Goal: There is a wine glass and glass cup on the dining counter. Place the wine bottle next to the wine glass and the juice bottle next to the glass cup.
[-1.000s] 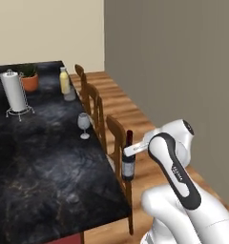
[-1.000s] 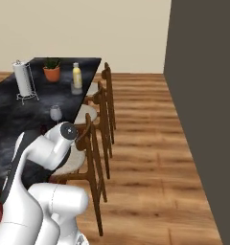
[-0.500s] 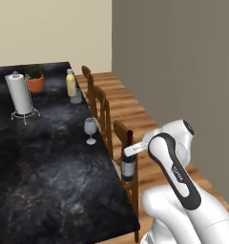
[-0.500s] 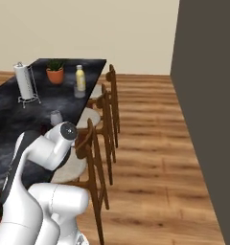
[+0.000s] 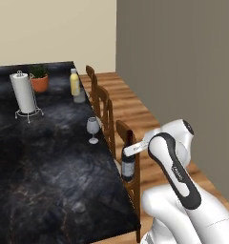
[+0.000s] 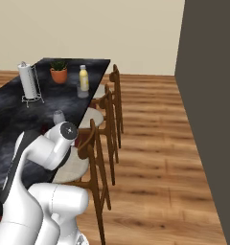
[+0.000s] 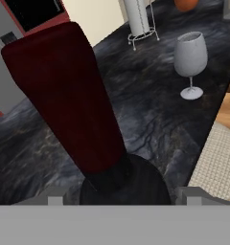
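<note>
The wine bottle (image 5: pixel 128 164), dark with a red neck, hangs upright at the right edge of the dining counter (image 5: pixel 40 162), with my gripper (image 5: pixel 130 153) shut on it. In the hand view its red neck (image 7: pixel 64 95) rises large between my fingertips (image 7: pixel 54 198). The wine glass (image 5: pixel 92 128) (image 7: pixel 189 60) stands on the counter a little beyond and left of the bottle. Farther back, the yellow juice bottle (image 5: pixel 75 82) (image 6: pixel 83 79) stands right beside the glass cup (image 5: pixel 79 95) (image 6: pixel 83 91).
A paper towel holder (image 5: pixel 25 95) (image 7: pixel 138 19) and a potted plant (image 5: pixel 39 82) (image 6: pixel 59 72) stand at the counter's far end. Wooden chairs (image 5: pixel 104 107) (image 6: pixel 95 148) line the counter's right side, one just behind the bottle. A grey wall (image 5: pixel 183 62) closes the right.
The whole picture has shifted, so the base has driven; the counter's things now sit further right in the left base view. The wine bottle stays in my gripper.
</note>
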